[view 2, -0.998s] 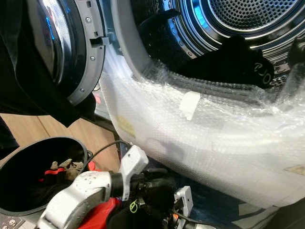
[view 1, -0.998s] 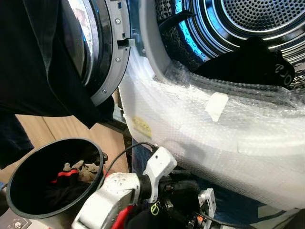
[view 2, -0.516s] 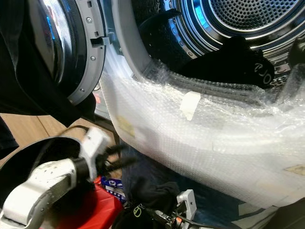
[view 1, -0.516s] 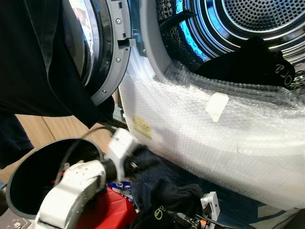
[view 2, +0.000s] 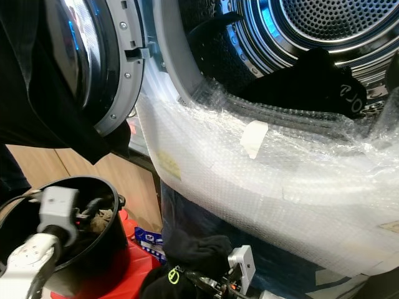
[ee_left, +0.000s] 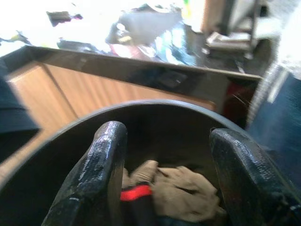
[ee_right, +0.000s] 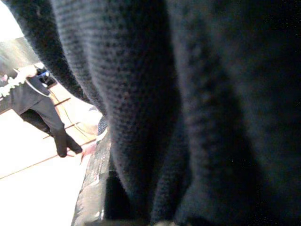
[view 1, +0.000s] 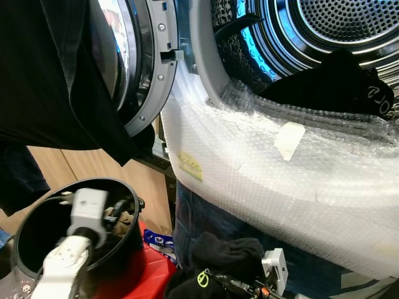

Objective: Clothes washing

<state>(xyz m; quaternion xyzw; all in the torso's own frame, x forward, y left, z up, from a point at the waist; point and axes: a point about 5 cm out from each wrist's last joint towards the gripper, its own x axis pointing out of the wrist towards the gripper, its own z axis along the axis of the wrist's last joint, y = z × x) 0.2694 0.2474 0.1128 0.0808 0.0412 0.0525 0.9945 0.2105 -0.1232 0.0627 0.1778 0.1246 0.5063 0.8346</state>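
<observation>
The washer drum [view 1: 336, 25] stands open, with a black garment [view 1: 336, 84] lying at its mouth. My left gripper [ee_left: 167, 136] is open and hangs just inside the black bucket [view 1: 118, 182], over beige and red clothes [ee_left: 174, 188] at its bottom. My left arm [view 1: 65, 261] reaches in from the lower left. Low in front of the washer, my right gripper [view 1: 218, 274] is shut on a black garment [view 1: 224, 252] with a neon green logo. That dark knit fabric [ee_right: 164, 117] hangs right before the right wrist camera.
Bubble wrap [view 1: 280, 168] covers the washer's front below the opening. The round door [view 1: 149, 68] is swung open to the left, and a dark cloth [view 1: 56, 81] hangs before it. A red object [view 1: 146, 271] lies beside the bucket. Wooden cabinet fronts [view 1: 75, 168] stand behind.
My left arm has swung left, from in front of the washer into the bucket. The right gripper stays low with the black garment.
</observation>
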